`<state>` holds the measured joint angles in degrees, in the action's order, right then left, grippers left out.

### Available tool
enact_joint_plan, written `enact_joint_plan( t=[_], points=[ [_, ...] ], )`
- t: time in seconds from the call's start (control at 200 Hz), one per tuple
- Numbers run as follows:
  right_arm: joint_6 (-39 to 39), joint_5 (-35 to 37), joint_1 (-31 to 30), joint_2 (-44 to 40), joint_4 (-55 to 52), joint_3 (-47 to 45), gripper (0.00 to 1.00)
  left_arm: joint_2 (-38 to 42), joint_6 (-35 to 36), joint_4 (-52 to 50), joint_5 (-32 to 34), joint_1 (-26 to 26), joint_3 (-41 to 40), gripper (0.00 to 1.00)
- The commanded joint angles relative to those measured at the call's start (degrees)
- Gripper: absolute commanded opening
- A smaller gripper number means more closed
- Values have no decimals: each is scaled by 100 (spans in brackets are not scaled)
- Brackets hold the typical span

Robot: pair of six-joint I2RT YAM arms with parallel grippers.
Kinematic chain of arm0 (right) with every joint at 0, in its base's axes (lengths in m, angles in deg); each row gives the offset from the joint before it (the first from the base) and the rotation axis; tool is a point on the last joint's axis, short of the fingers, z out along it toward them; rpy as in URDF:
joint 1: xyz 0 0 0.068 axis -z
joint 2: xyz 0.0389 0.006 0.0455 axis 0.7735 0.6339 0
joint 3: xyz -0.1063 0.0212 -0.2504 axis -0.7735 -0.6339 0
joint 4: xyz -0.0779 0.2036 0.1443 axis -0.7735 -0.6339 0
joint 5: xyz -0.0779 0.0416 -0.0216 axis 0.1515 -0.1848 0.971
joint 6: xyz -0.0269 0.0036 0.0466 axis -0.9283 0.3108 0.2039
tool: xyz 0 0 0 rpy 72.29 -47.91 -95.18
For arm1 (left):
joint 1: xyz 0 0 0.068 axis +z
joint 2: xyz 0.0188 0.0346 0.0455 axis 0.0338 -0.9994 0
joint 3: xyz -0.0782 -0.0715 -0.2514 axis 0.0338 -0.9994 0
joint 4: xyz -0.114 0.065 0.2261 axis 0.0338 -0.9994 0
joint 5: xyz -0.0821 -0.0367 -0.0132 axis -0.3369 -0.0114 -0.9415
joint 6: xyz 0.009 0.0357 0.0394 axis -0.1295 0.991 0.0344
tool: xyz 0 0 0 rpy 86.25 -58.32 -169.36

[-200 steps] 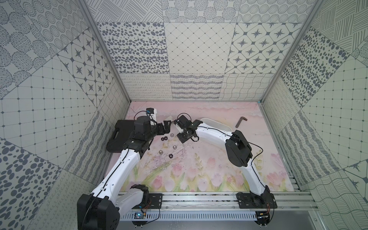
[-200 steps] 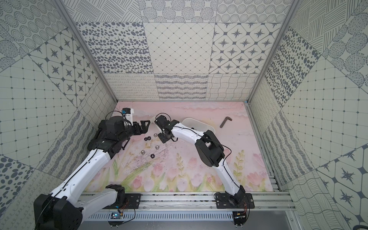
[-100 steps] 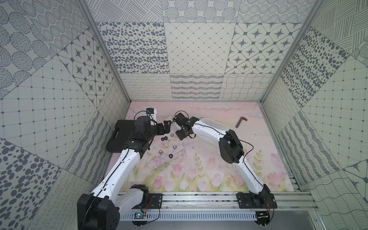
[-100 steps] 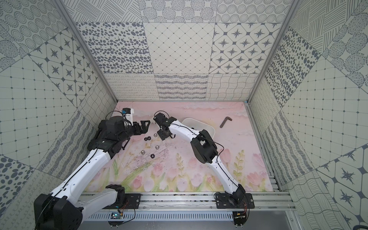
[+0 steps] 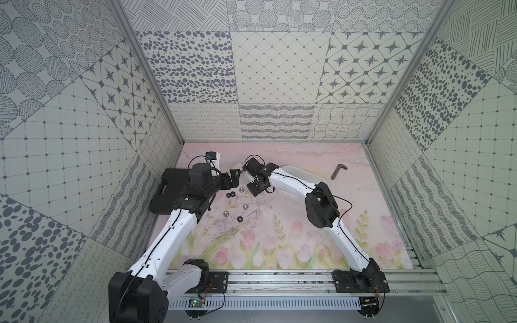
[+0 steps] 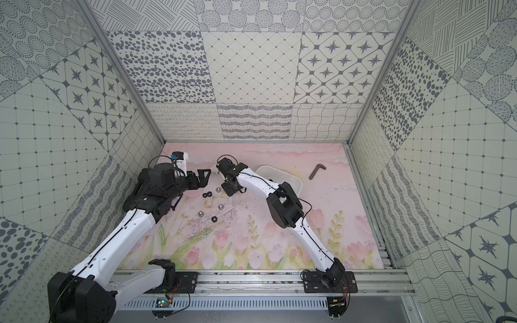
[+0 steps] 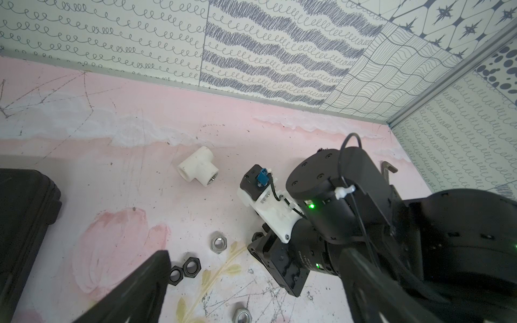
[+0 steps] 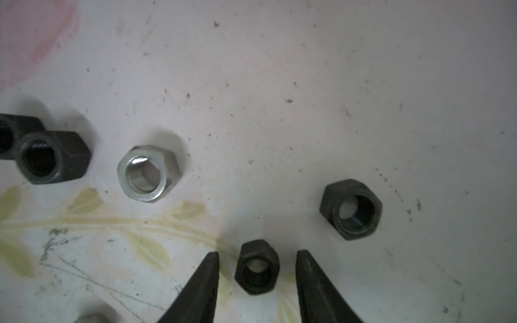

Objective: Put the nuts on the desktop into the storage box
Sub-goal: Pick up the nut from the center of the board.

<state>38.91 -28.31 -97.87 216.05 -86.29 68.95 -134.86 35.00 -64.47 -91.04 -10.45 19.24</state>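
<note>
At nine o'clock from the storage box (image 5: 309, 174), the right gripper (image 8: 257, 258), part open, straddles a black nut (image 8: 257, 270), seemingly without touching; the left gripper (image 5: 234, 179) gapes empty.

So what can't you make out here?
Inside the white box: the right arm covers much of it in both top views.
The black case: partly under the left arm in both top views, cut by the left wrist view's edge.
The nuts: too small in top views to see threads.
</note>
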Motion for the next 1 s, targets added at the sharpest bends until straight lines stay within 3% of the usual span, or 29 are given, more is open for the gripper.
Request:
enact_joint_plan(
  t=[0.0, 0.215, 0.3, 0.62, 0.826, 0.996],
  points=[
    [-47, -105, 9, 135, -56, 178, 45, 12, 102, 18, 59, -4, 18, 99],
    [-77, -129, 7, 94, -56, 138, 21, 26, 102, 18, 65, -7, 13, 99],
    [-110, -142, 0, 1, -56, 112, 16, 22, 94, 18, 62, -9, 12, 99],
    [-47, -16, 26, -1112, 491, -760, 14, 27, 85, 17, 49, -10, 8, 99],
    [200, 341, 327, -2442, 1025, -2245, 15, 15, 85, 15, 37, -10, 21, 99],
    [449, 620, 974, -3385, 1122, -3654, 15, -14, 76, 49, 9, -5, 34, 99]
  ],
)
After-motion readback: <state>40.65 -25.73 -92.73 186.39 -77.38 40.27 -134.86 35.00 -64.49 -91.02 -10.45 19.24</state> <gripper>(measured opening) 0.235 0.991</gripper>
